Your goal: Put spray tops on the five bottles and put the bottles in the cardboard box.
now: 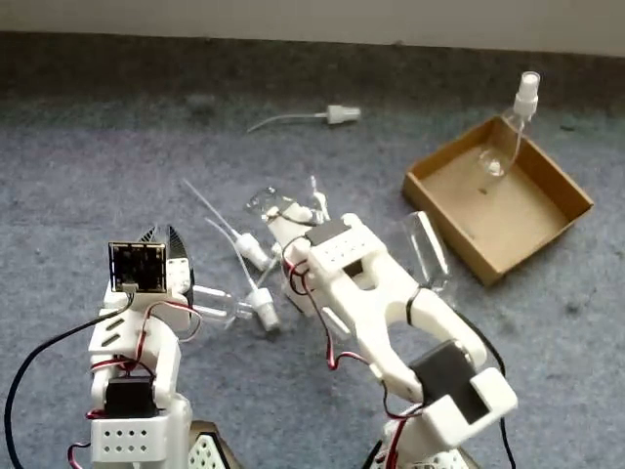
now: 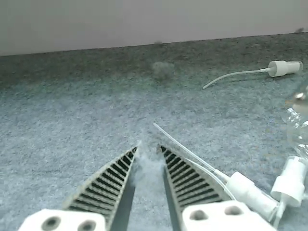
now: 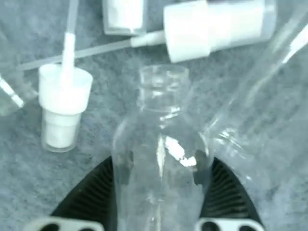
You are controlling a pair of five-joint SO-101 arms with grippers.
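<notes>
Right wrist view: right gripper (image 3: 161, 166) clenched on clear uncapped bottle (image 3: 161, 130), one finger on each side of body. Loose spray tops (image 3: 62, 106) just beside bottle neck, on grey carpet (image 3: 24, 183). Left gripper (image 2: 149, 149): fingers parted, nothing held, tips low at carpet. Cardboard box (image 1: 508, 220) well apart from both arms; capped bottle (image 1: 518, 112) inside at far corner.
</notes>
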